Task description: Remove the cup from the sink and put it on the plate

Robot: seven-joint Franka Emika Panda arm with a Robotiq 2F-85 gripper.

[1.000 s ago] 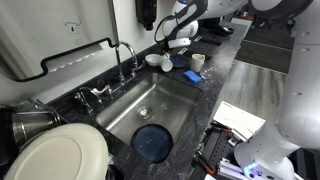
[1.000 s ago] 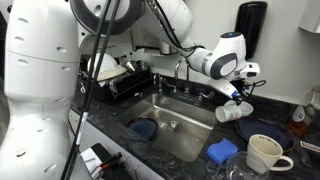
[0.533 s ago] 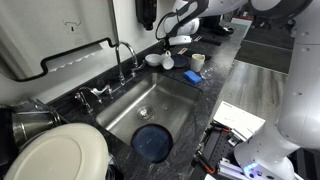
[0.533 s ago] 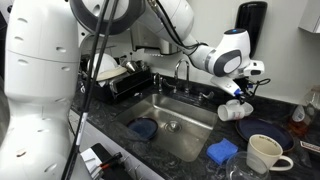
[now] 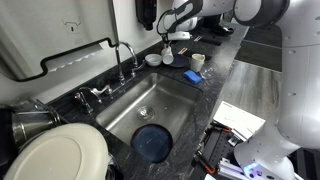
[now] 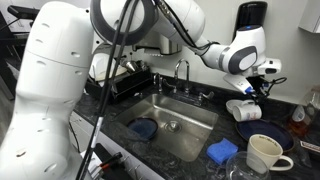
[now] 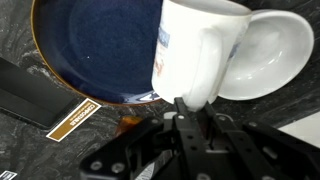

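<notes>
My gripper (image 7: pixel 190 102) is shut on the small white cup (image 7: pixel 200 55) and holds it tilted on its side. In the wrist view the cup hangs over the edge of the dark blue-black plate (image 7: pixel 90 50). In an exterior view the cup (image 6: pixel 240 108) is just above the counter, beside the plate (image 6: pixel 265 131), with the gripper (image 6: pixel 252 96) over it. The steel sink (image 6: pixel 190 135) lies apart from the cup in both exterior views (image 5: pixel 175 100). The gripper (image 5: pixel 168 40) is past the faucet.
A shallow white bowl (image 7: pixel 272 50) lies next to the plate. A beige cup (image 6: pixel 262 152) and a blue sponge (image 6: pixel 222 151) sit on the counter. A blue round dish (image 5: pixel 152 141) lies in the sink. A large cream plate (image 5: pixel 55 155) stands beside the sink.
The gripper has carried the cup a little farther from the sink toward the dark plate. The arm's wrist has swung the same way.
</notes>
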